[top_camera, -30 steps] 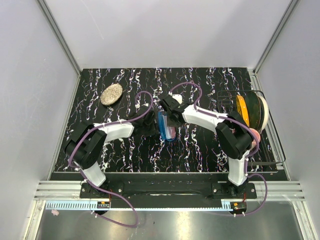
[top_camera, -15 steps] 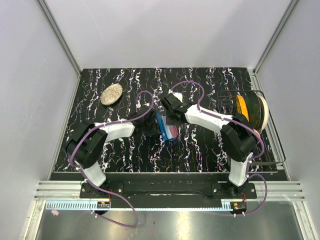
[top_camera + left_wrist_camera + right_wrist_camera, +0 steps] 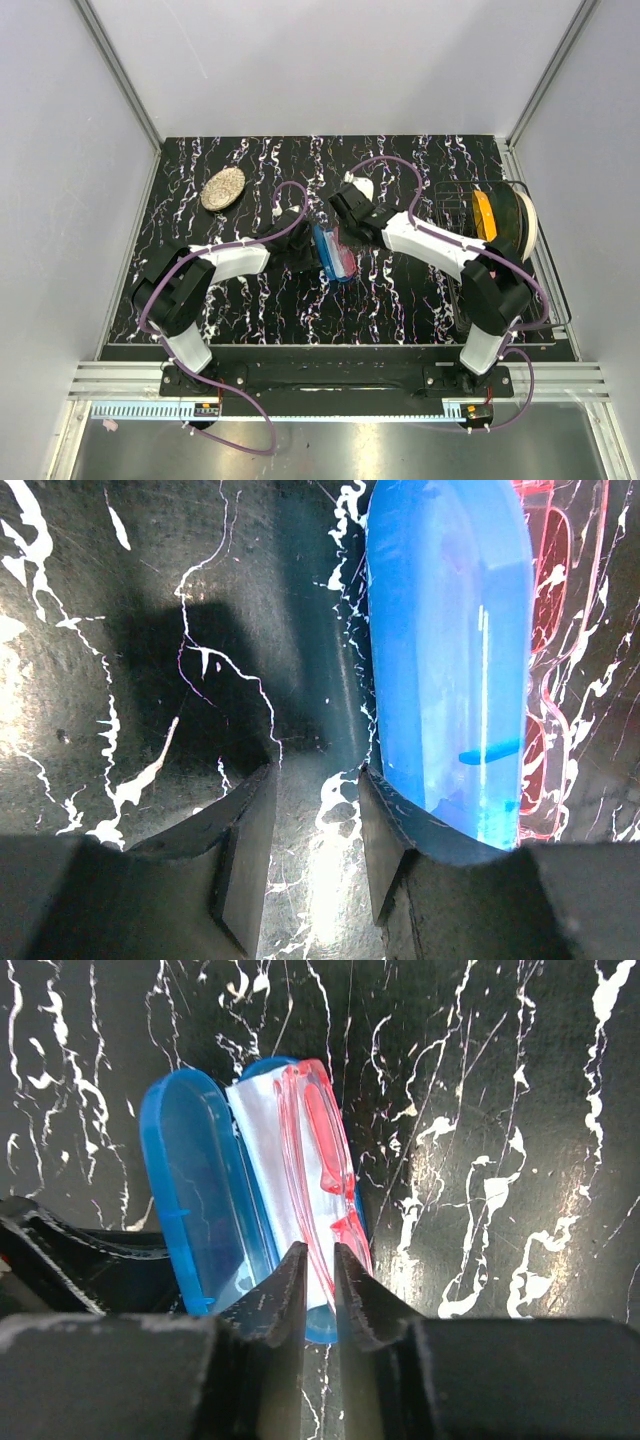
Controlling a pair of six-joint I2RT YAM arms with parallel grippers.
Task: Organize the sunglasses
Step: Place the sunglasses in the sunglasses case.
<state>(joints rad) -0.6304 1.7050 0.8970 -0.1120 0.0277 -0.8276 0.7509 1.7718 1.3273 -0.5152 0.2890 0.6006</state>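
Note:
The blue hard case (image 3: 326, 252) lies open mid-table, its lid (image 3: 195, 1185) standing up on the left. The pink-framed sunglasses (image 3: 325, 1150) lie folded in the base on a pale lining; they also show in the top view (image 3: 343, 263) and at the right edge of the left wrist view (image 3: 560, 670). My right gripper (image 3: 319, 1255) hovers just off the case's near end, its jaws nearly together with nothing between them; in the top view it (image 3: 344, 222) is behind the case. My left gripper (image 3: 315, 780) is open, its right finger (image 3: 385, 830) against the lid's outer side (image 3: 450, 650).
A speckled oval object (image 3: 222, 188) lies at the back left. A wire rack (image 3: 545, 300) with an orange and white disc (image 3: 500, 220) stands at the right edge. Purple cables loop over both arms. White walls close in the table.
My right gripper has drawn back from over the case, up and to the right. The sunglasses stay in the case. The left arm has hardly moved.

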